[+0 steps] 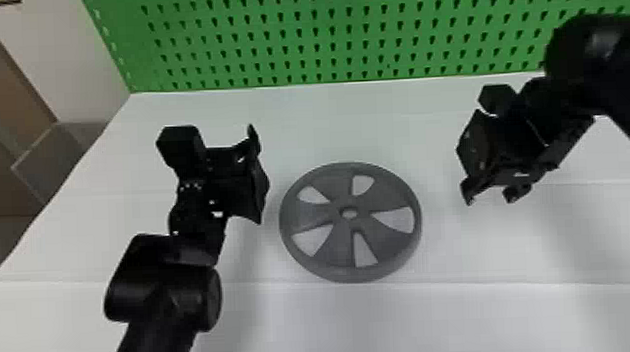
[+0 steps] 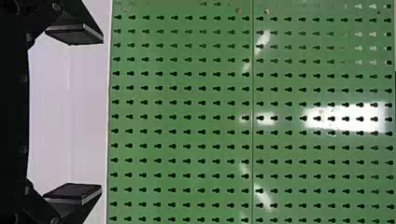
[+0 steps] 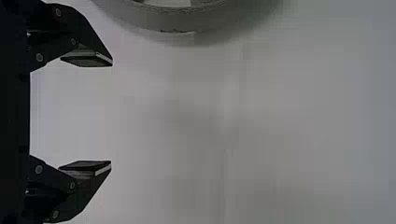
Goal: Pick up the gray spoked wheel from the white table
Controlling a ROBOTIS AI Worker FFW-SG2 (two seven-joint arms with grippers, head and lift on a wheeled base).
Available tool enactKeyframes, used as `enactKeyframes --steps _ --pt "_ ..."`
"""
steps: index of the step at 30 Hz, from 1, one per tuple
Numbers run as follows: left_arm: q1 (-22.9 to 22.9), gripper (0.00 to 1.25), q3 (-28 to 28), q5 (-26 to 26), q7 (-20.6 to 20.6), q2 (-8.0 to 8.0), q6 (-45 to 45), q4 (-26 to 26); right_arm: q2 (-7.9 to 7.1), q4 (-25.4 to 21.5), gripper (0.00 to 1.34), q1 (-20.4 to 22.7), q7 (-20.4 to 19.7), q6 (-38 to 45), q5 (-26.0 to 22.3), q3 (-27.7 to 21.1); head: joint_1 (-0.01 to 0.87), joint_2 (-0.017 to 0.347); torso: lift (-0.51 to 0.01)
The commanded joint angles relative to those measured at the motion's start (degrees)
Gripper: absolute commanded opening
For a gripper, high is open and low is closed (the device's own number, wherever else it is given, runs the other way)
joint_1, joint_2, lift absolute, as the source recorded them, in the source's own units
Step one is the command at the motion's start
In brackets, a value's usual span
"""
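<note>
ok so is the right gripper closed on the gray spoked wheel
No, the right gripper has its fingers spread with nothing between them, and the wheel lies on the white table to its left.

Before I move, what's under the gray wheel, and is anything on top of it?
The white table shows through the gaps in the wheel, and nothing rests on top. Whatever its solid parts cover can't be seen.

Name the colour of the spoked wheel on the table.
The spoked wheel is dark gray; head view shows it best.
</note>
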Motion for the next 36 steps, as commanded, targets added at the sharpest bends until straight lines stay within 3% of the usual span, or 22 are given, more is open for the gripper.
enactKeyframes --steps 1,7,13,18,36 --pt "0.1 1.09 -0.1 0.0 0.0 0.00 0.0 0.0 -0.29 2.0 0.86 -1.7 -0.1 0.0 -3.4 6.1 0.779 0.149 -0.083" --pt "0.0 1.09 -0.2 -0.1 0.0 0.00 0.0 0.2 -0.38 4.2 0.86 -2.9 0.0 -1.4 -4.7 9.7 0.779 0.149 -0.083" --pt "0.0 1.09 -0.2 -0.1 0.0 0.00 0.0 0.2 -0.20 4.3 0.85 -2.9 0.0 -1.3 -4.3 8.9 0.779 0.149 -0.083" --pt "-0.1 1.09 -0.2 -0.1 0.0 0.00 0.0 0.2 0.50 4.3 0.86 -2.3 -0.1 -1.0 -2.3 6.3 0.779 0.149 -0.083" --pt "-0.3 1.09 -0.5 -0.3 0.3 0.00 0.0 0.5 3.40 4.3 0.86 -2.2 -1.0 -1.3 1.1 6.4 0.779 0.149 -0.083"
